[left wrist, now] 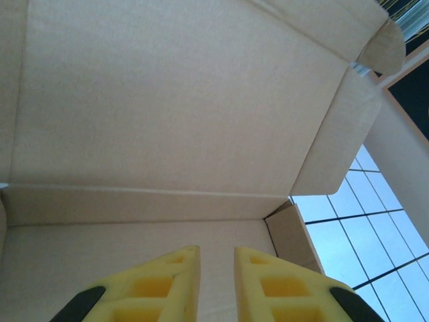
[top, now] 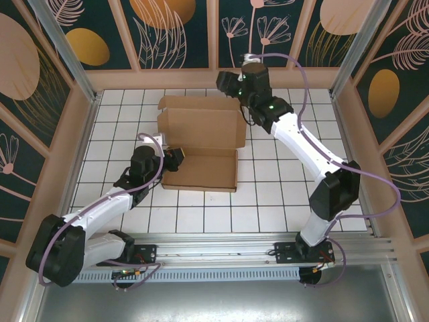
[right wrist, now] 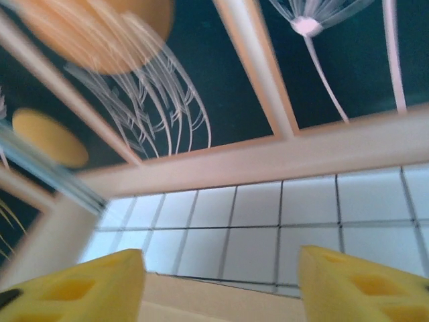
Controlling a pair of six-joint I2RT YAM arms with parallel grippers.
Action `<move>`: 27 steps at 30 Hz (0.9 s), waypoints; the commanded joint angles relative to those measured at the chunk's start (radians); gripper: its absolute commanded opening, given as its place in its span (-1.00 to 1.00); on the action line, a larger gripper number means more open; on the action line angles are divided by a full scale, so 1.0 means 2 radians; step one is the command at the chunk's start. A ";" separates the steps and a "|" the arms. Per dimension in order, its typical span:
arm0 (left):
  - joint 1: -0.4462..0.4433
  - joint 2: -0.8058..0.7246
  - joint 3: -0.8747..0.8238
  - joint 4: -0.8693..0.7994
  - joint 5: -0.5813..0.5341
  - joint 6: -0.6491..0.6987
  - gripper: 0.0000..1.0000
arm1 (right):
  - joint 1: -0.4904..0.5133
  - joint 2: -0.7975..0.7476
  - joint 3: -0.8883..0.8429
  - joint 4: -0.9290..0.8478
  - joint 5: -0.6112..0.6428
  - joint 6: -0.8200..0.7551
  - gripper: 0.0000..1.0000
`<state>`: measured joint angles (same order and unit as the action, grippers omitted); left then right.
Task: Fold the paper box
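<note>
Lying long axis left-right, lid open toward far side: paper box (top: 201, 169). Reaching into left end, left gripper (left wrist: 216, 251) narrowly parted, pinching nothing. Near lid's far-right corner, right gripper (right wrist: 221, 268) spread wide.

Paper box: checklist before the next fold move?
1. The right gripper is open: ok, fingers wide apart.
2. The cardboard edge sits between the right fingers: not ok, it is below them and unclamped.
3. The left gripper has a grip: not ok. Its jaws are nearly together over the tray, with nothing seen between them.
4. The paper box is flat on the table: ok from the top view.
5. The lid is closed: not ok, it is open behind the tray.
</note>
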<state>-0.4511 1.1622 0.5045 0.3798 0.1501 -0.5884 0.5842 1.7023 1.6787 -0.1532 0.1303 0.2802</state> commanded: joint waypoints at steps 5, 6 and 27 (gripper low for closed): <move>-0.002 -0.015 -0.004 -0.046 0.012 0.002 -0.57 | -0.003 0.023 -0.057 0.098 -0.100 -0.511 0.70; -0.002 -0.019 -0.008 -0.048 0.012 0.003 -0.57 | -0.007 0.030 -0.056 0.099 -0.121 -0.533 0.78; -0.002 -0.040 -0.037 -0.099 -0.006 0.026 -0.59 | -0.036 0.205 0.144 -0.096 -0.311 -0.595 0.80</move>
<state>-0.4511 1.0908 0.4427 0.2008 0.1520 -0.5606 0.4950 2.0842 1.9572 -0.3103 -0.5190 -0.8532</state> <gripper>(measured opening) 0.205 0.922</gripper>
